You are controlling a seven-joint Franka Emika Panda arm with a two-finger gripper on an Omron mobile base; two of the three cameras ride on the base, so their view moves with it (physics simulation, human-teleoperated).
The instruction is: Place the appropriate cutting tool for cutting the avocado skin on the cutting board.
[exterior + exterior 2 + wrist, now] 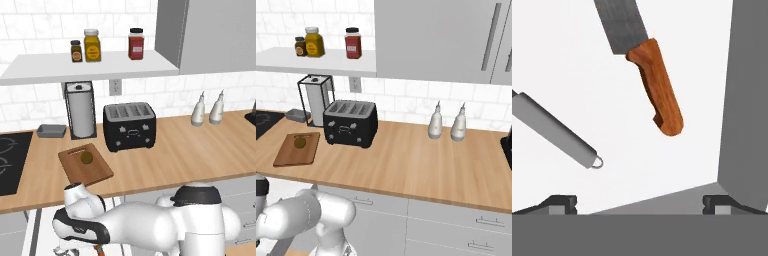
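Note:
In the hand view, the cutting tool [659, 91] lies on a white drawer floor, its orange-brown handle pointing toward me and its grey blade running off the top edge. My gripper [639, 205] hovers above it, open, with nothing between the fingertips [562, 202]. The knife handle sits ahead of the gap, slightly right of centre. The brown cutting board [75, 170] [291, 152] lies on the wooden counter left of the toaster. The small olive avocado [86, 158] [300, 143] rests on the board. My arm bends down below the counter's front edge.
A grey metal peeler handle [554, 130] with an end ring lies left of the knife. A grey drawer wall [747, 100] rises at right. On the counter stand a black toaster [129, 126], a paper-towel holder [81, 110], a grey tray [51, 131] and two bottles [207, 109].

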